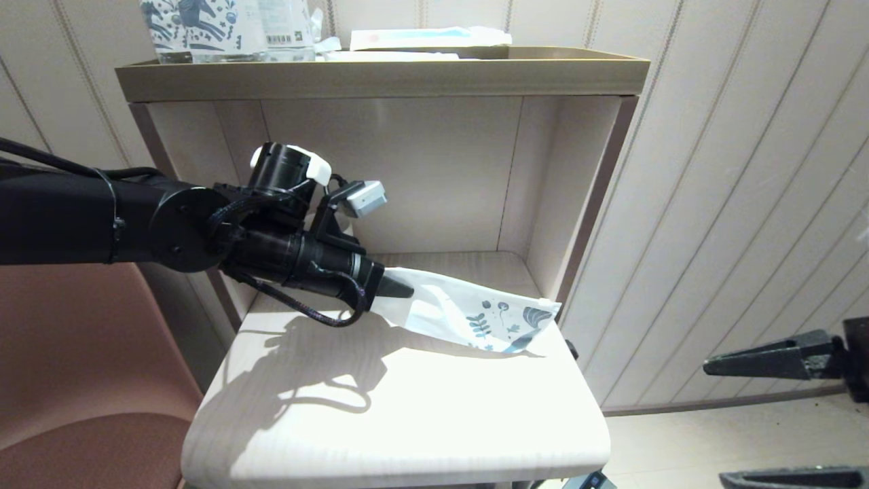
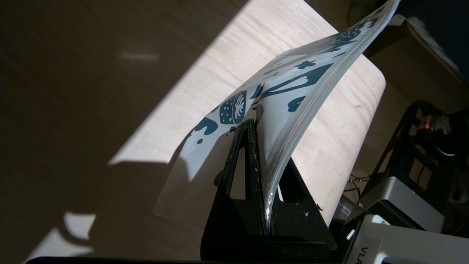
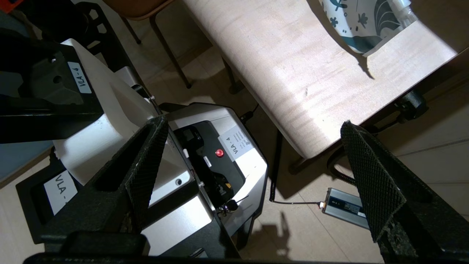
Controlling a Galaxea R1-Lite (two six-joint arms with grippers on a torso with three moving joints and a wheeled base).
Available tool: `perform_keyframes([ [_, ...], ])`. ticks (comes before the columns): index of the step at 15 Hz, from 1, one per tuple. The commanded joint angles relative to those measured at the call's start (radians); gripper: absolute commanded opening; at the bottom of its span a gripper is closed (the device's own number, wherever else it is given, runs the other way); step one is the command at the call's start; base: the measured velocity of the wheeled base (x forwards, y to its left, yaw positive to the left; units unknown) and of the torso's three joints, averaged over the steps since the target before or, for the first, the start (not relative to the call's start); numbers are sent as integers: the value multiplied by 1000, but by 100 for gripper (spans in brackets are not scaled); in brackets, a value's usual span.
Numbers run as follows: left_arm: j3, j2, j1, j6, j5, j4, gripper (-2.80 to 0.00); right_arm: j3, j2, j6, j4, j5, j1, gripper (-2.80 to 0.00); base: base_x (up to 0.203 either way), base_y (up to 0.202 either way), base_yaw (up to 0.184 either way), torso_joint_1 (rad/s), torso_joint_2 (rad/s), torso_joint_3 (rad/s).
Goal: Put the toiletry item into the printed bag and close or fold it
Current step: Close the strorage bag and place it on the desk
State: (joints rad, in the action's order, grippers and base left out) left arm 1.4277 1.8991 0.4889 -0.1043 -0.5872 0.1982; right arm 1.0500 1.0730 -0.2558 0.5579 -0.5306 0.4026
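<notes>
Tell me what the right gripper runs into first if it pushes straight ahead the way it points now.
Probably the floor. The right gripper, jaws wide open and empty, points down past the table's front edge at the robot's base and the floor beside it; depth is unclear, so the base could come first.

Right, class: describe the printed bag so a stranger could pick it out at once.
Find the pale wooden desk under the open shelf. The left gripper holds the printed bag just above it. Unlike the horse-patterned package on top of the shelf, it is flat, white and blue-leafed.
</notes>
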Motion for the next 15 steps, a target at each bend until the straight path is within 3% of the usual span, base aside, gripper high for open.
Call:
perform_keyframes([
  [1,3,17,-12,0,-5,-11,-280,-2,-4,-1,2,-3,2,0,0,0,0,0,0,0],
  [15,-6,23,-23,0,-8,-34,-280,-5,-2,20,-3,-3,9,0,0,0,0,0,0,0],
])
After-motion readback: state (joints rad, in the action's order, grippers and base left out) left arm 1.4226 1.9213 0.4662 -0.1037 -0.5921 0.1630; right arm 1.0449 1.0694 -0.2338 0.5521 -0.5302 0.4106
